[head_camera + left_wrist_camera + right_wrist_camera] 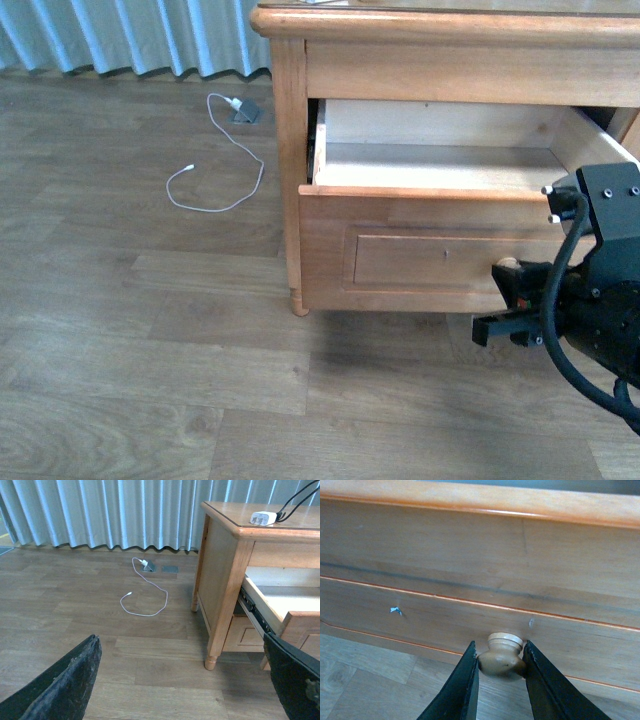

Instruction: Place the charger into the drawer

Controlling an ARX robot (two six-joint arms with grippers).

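Two black fingers (465,685) of the right gripper (501,665) pinch the round pale knob (504,655) on the light-brown wooden drawer (400,215), one on each side and both touching it; the drawer stands pulled out from the light-brown wooden nightstand (290,150), its pale whitish inside open to view from the front; the small white rectangular charger (263,517) lies up on the nightstand's top near the front edge, above the drawer and not in it, with its thin black cable (295,500) running off toward the back; the left gripper (180,645) hangs out over the grey-brown wood-grain floor (150,380), apart from the furniture, its jaws spread wide; a thin white cable (262,175) curls on the floor beside the nightstand, near the pale blue pleated curtain (100,510).
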